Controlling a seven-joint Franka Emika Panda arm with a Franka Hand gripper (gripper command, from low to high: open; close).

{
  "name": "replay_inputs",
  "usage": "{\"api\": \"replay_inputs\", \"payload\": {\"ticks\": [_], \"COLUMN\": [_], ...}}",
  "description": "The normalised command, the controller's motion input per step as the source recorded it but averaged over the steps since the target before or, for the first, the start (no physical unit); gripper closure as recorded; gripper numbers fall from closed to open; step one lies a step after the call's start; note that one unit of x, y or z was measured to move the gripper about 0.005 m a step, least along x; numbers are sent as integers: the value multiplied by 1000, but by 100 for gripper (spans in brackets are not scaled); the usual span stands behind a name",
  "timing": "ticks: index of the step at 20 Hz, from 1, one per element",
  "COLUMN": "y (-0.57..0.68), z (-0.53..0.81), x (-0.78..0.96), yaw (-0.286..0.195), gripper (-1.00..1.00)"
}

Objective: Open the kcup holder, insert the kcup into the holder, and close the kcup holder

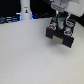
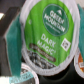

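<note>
The kcup (image 1: 60, 21) sits above the kcup holder (image 1: 61, 36)

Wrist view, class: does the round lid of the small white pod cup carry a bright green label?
Yes, the kcup's round lid fills the wrist view, bright green with a white rim and white lettering.

Dim, low-res exterior view w/ soft blur; wrist view bright but smeared (esp. edges).

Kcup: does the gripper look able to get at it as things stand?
Probably yes. In the wrist view the kcup fills the frame with its green top uncovered, and the gripper hangs right over that spot. Another pod sits close beside it and might crowd a finger.
</note>
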Motion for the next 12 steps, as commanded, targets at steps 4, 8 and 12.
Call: {"api": "replay_inputs", "payload": {"ticks": [4, 8, 12], "y": [130, 153, 164], "z": [-171, -97, 13], "x": [115, 152, 154], "yaw": [21, 24, 40], "gripper": [100, 100, -100]}}
